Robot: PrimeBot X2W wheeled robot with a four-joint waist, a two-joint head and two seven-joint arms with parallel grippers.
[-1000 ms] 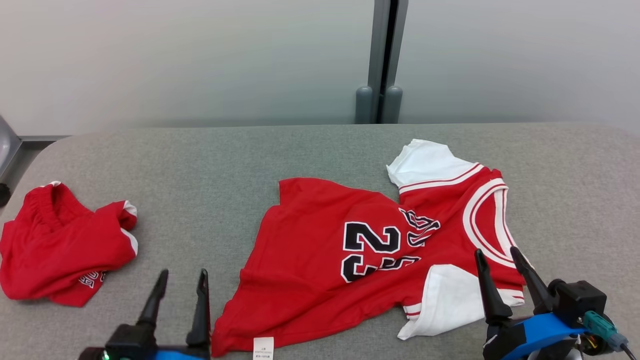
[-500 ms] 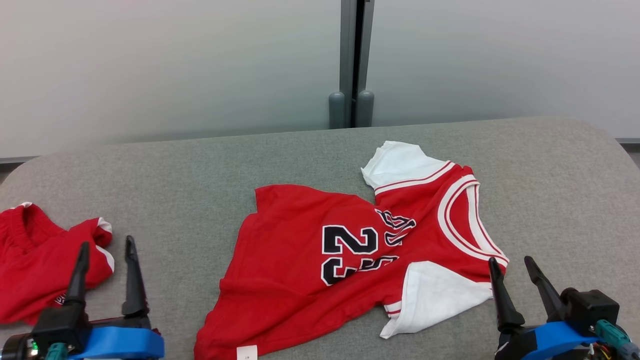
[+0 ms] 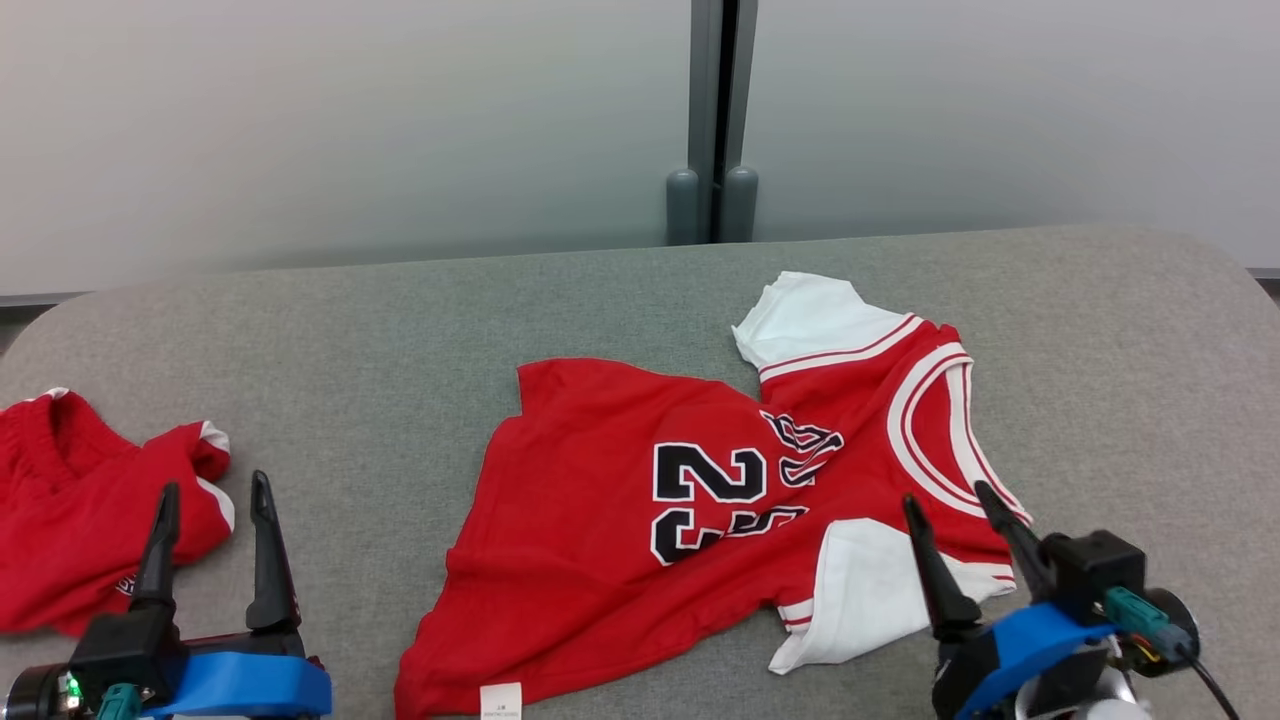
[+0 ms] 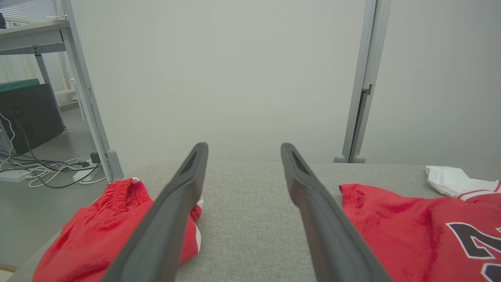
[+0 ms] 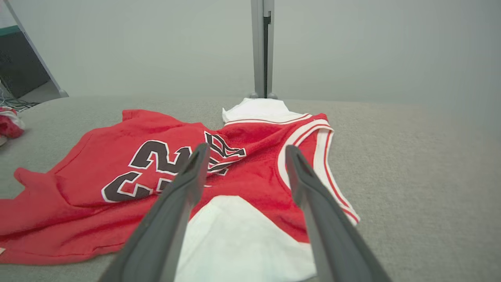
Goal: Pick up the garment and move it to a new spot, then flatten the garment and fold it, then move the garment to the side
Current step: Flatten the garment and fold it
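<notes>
Right gripper [image 3: 945, 492]: jaws apart, empty; jersey [image 3: 640, 500] just ahead, white sleeve under its tips. Left gripper [image 3: 215, 481]: apart, jersey to its right. Suggest pinching shoulder and hem together; lift evenly.

Grey fabric-covered table [image 3: 350, 320], rounded corners, beneath both sets of jaws. Straight ahead of right gripper [image 5: 245, 146] jaws: pale grey wall panels [image 5: 391, 47], joined by grey vertical post [image 5: 262, 47], two rounded feet at base. Left of left gripper [image 4: 242, 145] jaws: slanted metal upright [image 4: 88, 105], grey desk [image 4: 31, 37], dark cabinet [image 4: 27, 117], loose cables [image 4: 47, 170] on grey floor [image 4: 23, 215]. Light even, diffuse.
</notes>
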